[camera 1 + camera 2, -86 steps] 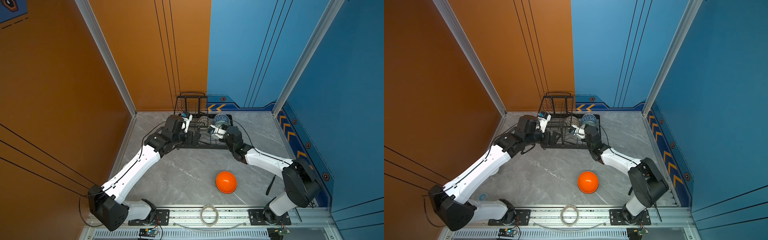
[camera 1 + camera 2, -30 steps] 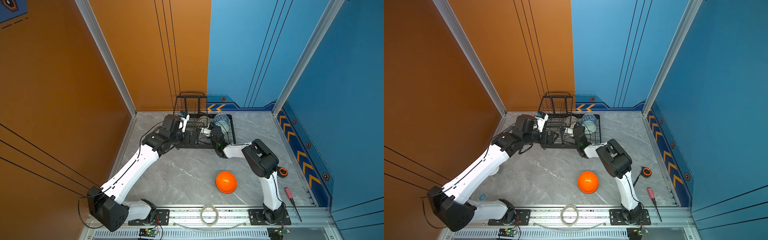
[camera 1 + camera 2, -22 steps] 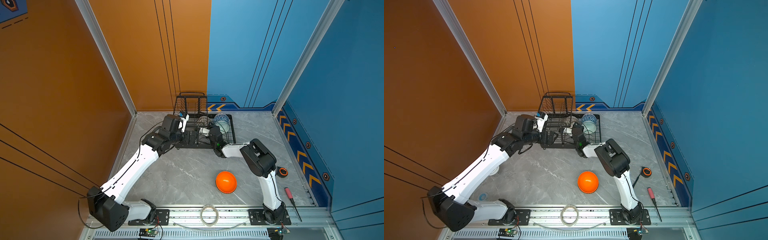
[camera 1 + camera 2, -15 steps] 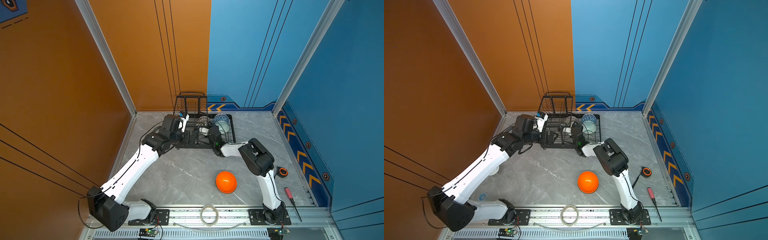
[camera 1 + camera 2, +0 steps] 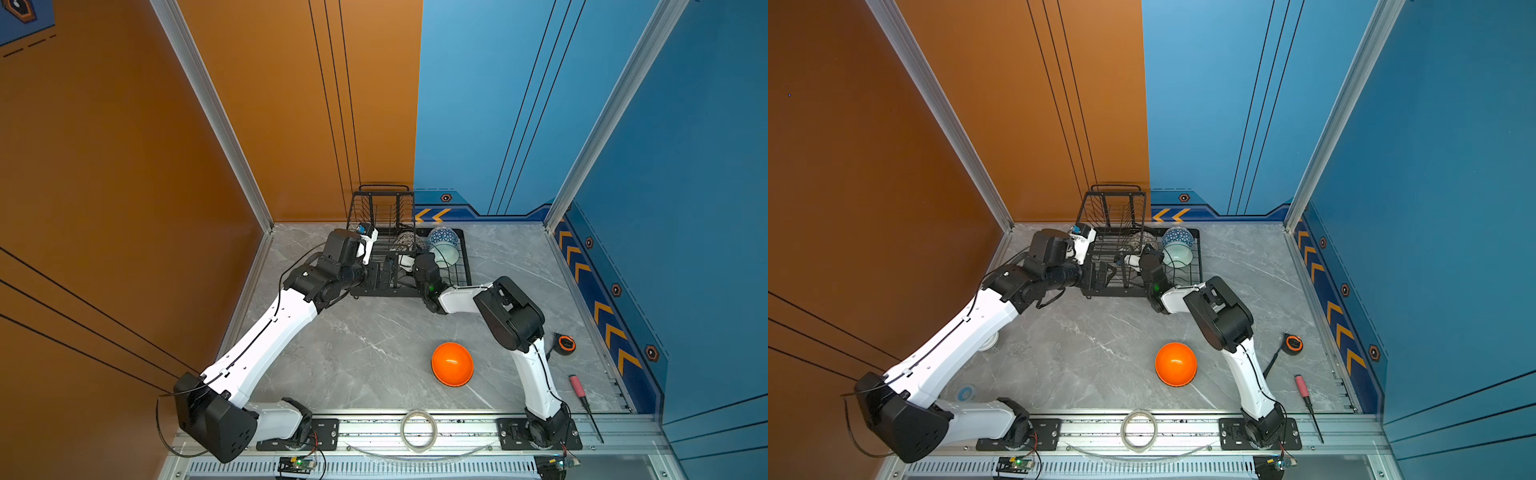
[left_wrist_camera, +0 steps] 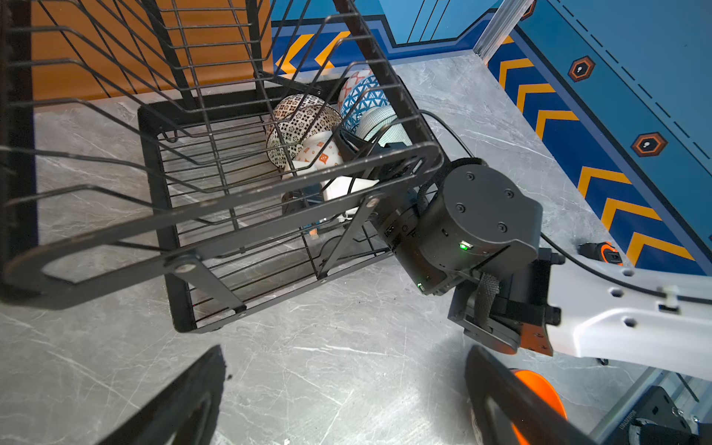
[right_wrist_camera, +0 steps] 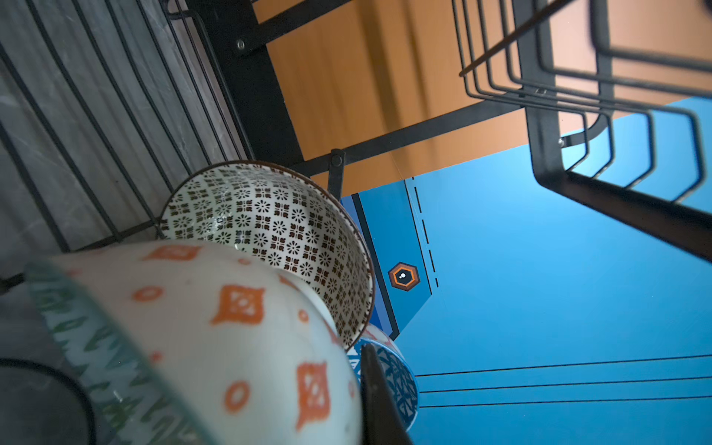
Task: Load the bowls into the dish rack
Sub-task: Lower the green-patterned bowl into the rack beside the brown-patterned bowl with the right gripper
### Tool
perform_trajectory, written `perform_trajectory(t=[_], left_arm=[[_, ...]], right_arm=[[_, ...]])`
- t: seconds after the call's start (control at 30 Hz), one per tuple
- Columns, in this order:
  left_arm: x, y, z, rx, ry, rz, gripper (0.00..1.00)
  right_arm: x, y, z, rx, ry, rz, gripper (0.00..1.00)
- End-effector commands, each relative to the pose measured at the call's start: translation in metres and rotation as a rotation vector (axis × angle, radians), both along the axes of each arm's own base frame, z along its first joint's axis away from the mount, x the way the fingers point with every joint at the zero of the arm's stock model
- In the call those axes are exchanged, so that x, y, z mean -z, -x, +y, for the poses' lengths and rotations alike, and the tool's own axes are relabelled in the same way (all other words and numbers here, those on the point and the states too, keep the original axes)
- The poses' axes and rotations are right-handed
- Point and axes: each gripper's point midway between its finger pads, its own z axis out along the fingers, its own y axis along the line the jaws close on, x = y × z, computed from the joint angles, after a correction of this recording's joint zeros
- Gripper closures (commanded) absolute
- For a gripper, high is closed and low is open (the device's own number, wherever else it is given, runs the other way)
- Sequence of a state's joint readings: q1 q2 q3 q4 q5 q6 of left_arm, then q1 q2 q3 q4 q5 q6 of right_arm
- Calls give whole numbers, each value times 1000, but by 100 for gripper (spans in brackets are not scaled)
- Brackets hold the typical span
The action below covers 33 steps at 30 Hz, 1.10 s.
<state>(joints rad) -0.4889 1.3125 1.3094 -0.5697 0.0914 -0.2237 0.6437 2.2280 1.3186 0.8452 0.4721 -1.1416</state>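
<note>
Bowls (image 6: 304, 119) lean in the dish rack (image 6: 158, 192), where my right end effector (image 6: 358, 148) pinches an orange-patterned bowl (image 7: 231, 327) by its thin, probably slick, breakable rim; my left end effector (image 6: 339, 404) hangs spread; 1 orange bowl (image 5: 452, 364) waits outside.

On the grey marble counter (image 5: 365, 353), a pink-handled screwdriver (image 5: 578, 388) lay near the right edge, a small black-and-orange object (image 5: 566, 344) sat just beyond it, and a pale tape ring (image 5: 418, 430) rested on the front rail.
</note>
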Motion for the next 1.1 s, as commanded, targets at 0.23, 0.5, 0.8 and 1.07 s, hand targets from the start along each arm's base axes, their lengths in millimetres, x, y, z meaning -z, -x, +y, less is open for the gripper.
perform_trajectory(t=[0.23,0.5,0.8,1.07], left_arm=[[-7,3,8,8,-9,-17,2],[-3,6,11,13,-2,-5,2],[-2,8,8,28,13,8,2],[8,4,2,39,18,46,2]], right_arm=[[5,11,11,-42,-69,70,100],[10,14,6,-32,-60,109,100],[7,11,7,-8,-63,114,85],[3,12,6,6,-54,117,76]])
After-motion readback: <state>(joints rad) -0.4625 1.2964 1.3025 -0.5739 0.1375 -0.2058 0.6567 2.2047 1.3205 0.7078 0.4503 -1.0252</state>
